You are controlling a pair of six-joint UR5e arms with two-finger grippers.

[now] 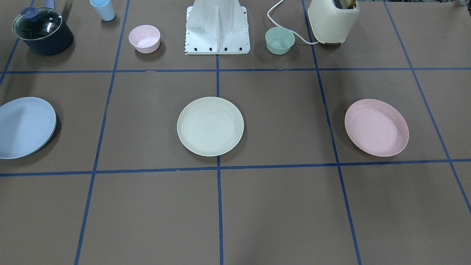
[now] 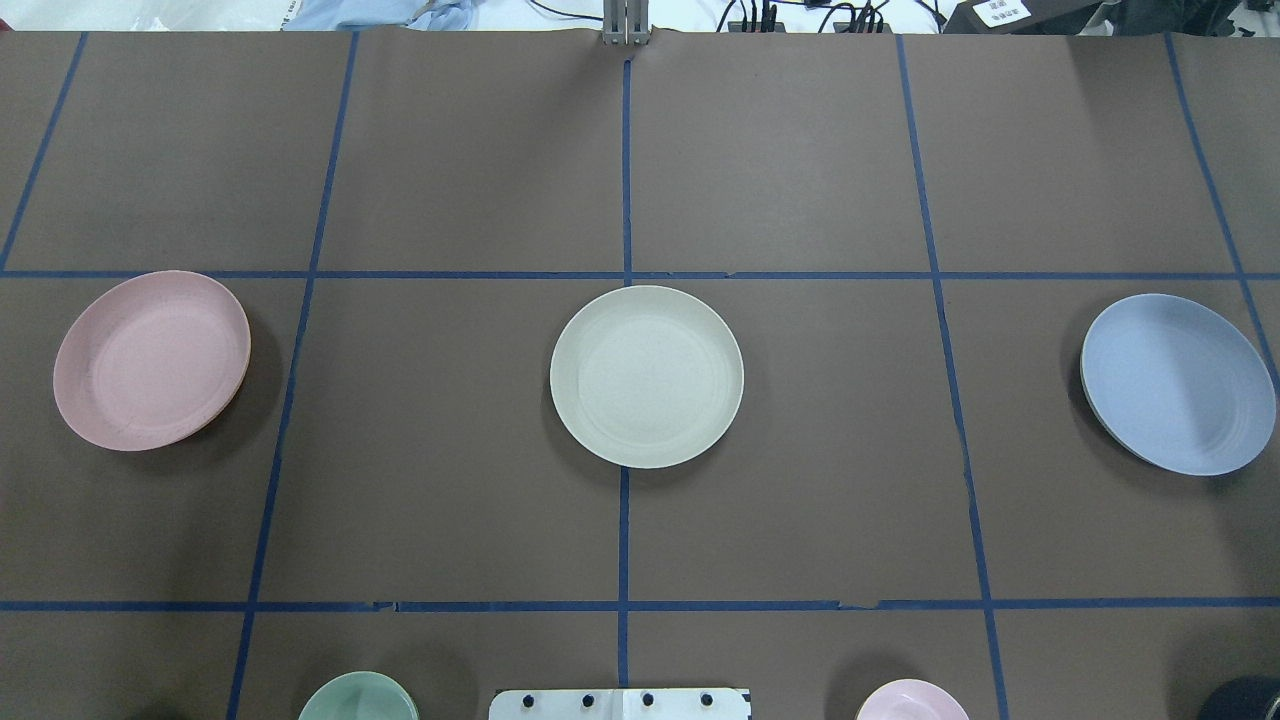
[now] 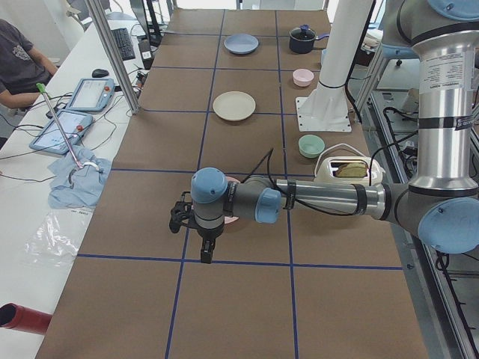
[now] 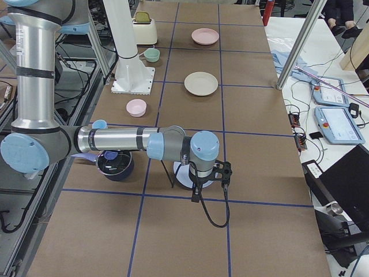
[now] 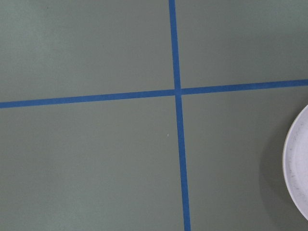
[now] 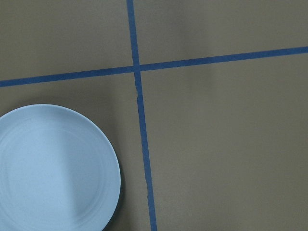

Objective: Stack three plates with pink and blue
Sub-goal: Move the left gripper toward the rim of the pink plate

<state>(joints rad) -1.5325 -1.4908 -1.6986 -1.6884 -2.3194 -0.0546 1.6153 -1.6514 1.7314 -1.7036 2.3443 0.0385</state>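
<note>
pink plate point(image 2: 150, 360) left edge | cream-green plate point(image 2: 646, 376) centre | blue plate point(image 2: 1178, 384) right edge | round, shallow, matte | left gripper point(image 3: 206, 253), right gripper point(image 4: 196, 194): fingers spread open

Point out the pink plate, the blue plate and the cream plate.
pink plate point(image 2: 150, 360): overhead view, centre of its well.
blue plate point(image 2: 1178, 383): overhead view, centre of its well.
cream plate point(image 2: 646, 376): overhead view, centre of its well.

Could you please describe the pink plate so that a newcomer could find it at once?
Start at the white robot base. Before it lie three plates in a row: the cream-green plate in the middle, the light blue plate on the robot's right, the pink plate on its left. Unlike the small pink bowl beside the base, it is wide and shallow.
</note>
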